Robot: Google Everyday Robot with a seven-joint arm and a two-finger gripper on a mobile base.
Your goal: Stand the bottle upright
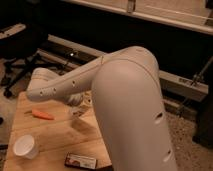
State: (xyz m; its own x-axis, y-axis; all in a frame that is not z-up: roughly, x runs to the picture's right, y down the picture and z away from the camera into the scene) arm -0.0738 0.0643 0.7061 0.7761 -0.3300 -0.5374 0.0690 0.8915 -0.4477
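Camera view: the robot's pale arm [125, 100] sweeps over a wooden table [55, 137], its hand [76, 106] well above it, to the right of the orange carrot [42, 115]. Whether its fingers are apart or together cannot be told. No bottle can be made out on the table. A white cup [25, 146] and a dark packet [80, 161] lie nearer the camera than the carrot.

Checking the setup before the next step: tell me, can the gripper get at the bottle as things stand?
I cannot tell. The gripper is well above the table, and no bottle can be made out there.
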